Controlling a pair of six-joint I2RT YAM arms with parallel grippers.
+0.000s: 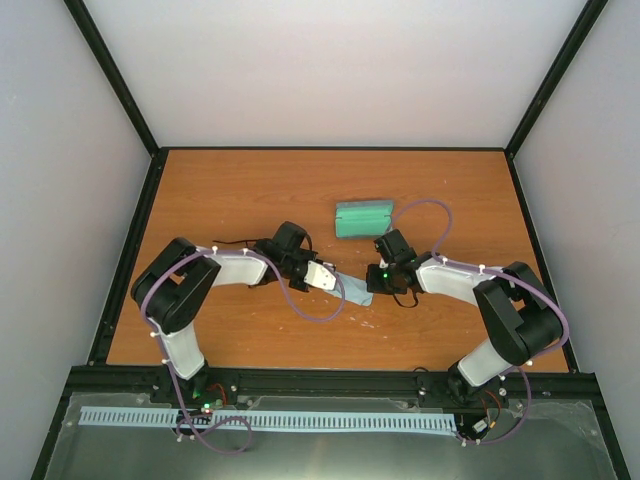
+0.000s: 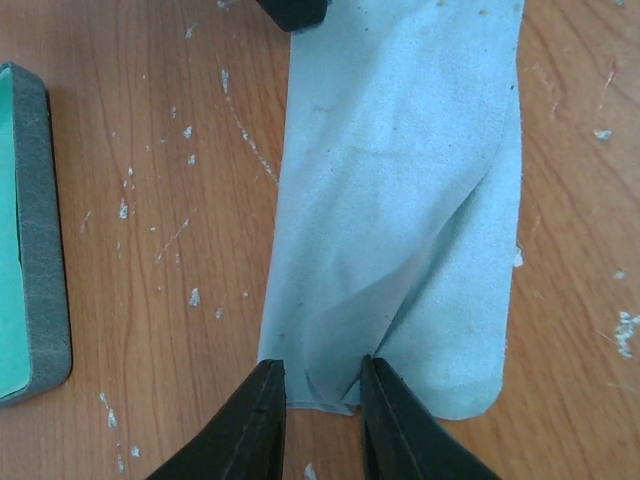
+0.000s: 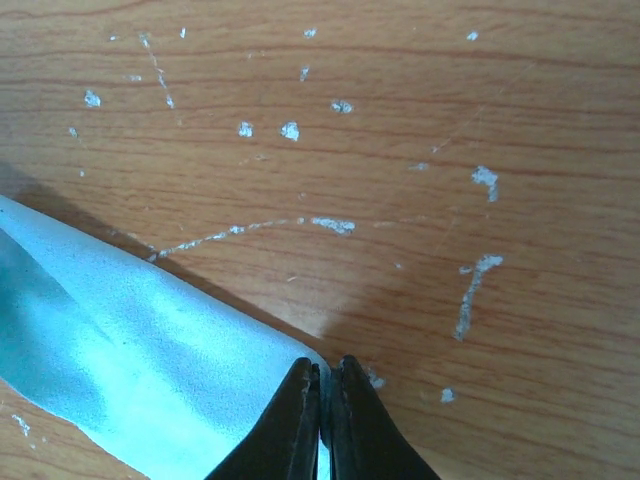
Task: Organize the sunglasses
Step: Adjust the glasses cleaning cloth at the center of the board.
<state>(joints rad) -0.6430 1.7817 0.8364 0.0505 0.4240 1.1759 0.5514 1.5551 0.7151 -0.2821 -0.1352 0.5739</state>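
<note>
Top view: both arms reached in to the middle of the bench [image 1: 250, 190]. The left gripper [image 1: 338, 283] and right gripper [image 1: 374, 290] sat at opposite ends of a pale blue cloth [image 1: 356, 292]. An open case [image 1: 362, 218], green inside, lay just beyond them and apart from the cloth. We couldn't place the sunglasses in any view. A thin black strand [image 1: 235, 243] on the bench beside the left wrist might have been part of them or a cable, too small to tell.

Left wrist view: the cloth [image 2: 400, 200] lay on the bench, partly doubled over itself, with a diagonal fold running toward the camera. The left gripper [image 2: 322, 375] had its jaws a little apart, straddling the near edge where the fold ended. There was a clear gap between the fingers, so we read it as not clamped on anything. The case [image 2: 35, 230] ran along the left edge, well apart from the cloth. A dark tip [image 2: 295, 10] touched the cloth's far edge.

Right wrist view: the right gripper [image 3: 322, 368] had its jaws pressed together on the edge of the cloth [image 3: 120, 330]. That end was raised off the bench and cast a shadow on the scuffed wood under it.
</note>
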